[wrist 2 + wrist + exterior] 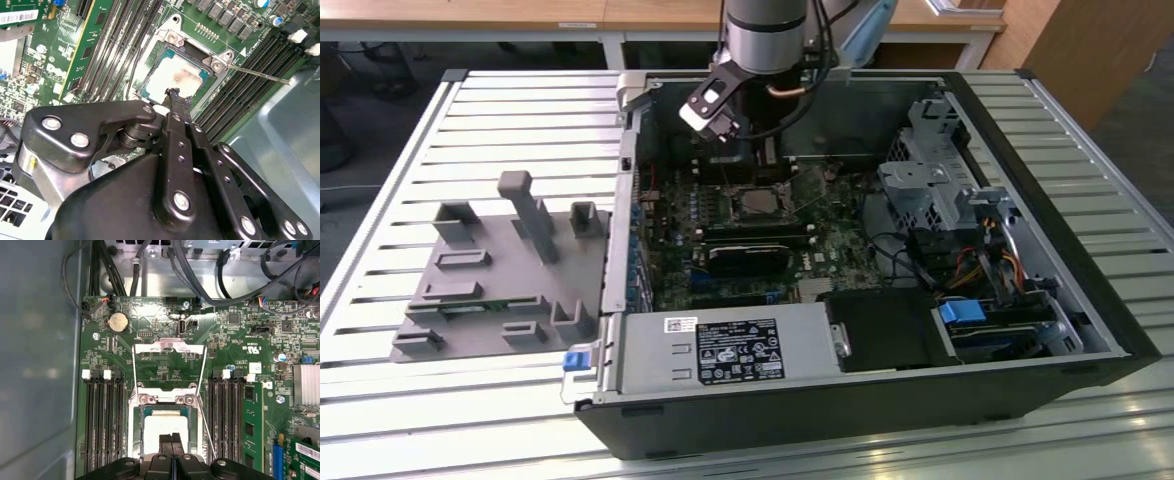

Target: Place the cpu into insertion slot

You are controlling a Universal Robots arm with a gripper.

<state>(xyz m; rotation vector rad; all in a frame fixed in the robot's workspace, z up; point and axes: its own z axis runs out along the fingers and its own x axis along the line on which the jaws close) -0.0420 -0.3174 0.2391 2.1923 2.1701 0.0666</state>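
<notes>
A black open-sided computer case [854, 415] is lying on a pale slatted metal table [400, 150] and holding a green motherboard [841, 240], a silver power supply box [720, 350] and a grey metal drive cage [927, 190]. The insertion slot [134, 432], a small square socket with a thin metal frame, is sitting on that board, and the cpu [162, 422], a small flat square chip with a dull silvery-grey face, is lying in it. The chip is lying flat and face up, its edges running parallel to the slot's frame [172, 39]; being square, it is showing no long axis, and a brownish smear is marking its face [172, 80]. Just beside the slot, the thin metal retaining plate [170, 347] is standing swung open, and a slim metal lever [260, 74] is sticking out past one corner. Long black memory slots [102, 425] are flanking the slot on both sides, leaving narrow strips of bare board between. The case's grey wall [40, 365] is standing beyond one bank, well apart from the slot, and black cables [200, 285] are crossing beyond the open plate. The black gripper [172, 440] is hanging over the slot with its fingers pressed together and nothing between them, their tips [175, 95] overlapping the chip's edge; whether they are touching it I cannot tell.
</notes>
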